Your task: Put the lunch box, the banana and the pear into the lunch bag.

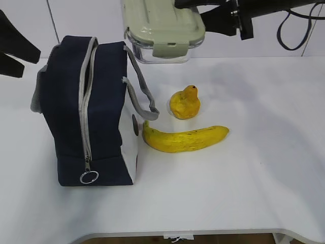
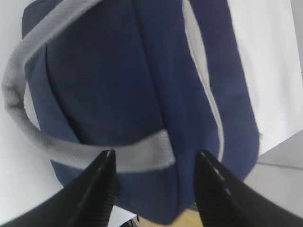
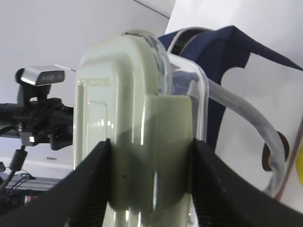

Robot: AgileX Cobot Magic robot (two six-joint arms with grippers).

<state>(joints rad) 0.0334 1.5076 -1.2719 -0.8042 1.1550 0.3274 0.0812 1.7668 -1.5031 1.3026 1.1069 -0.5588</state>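
The navy lunch bag (image 1: 96,107) stands at the left of the table, its zipper partly open along the top. My right gripper (image 1: 216,20) is shut on the lunch box (image 1: 162,28), holding it in the air above and just right of the bag; in the right wrist view the sage-green lid clip (image 3: 151,161) sits between the fingers (image 3: 90,189). The pear (image 1: 186,103) and the banana (image 1: 184,138) lie on the table right of the bag. My left gripper (image 2: 154,158) is open, over the bag's end (image 2: 142,94) near a grey handle (image 2: 85,146).
The white table (image 1: 244,178) spreads to the right and front of the fruit. The bag's grey handle (image 1: 142,91) droops toward the pear. The zipper ring pull (image 1: 89,177) hangs at the bag's front end. The left arm (image 1: 15,51) shows at the far left edge.
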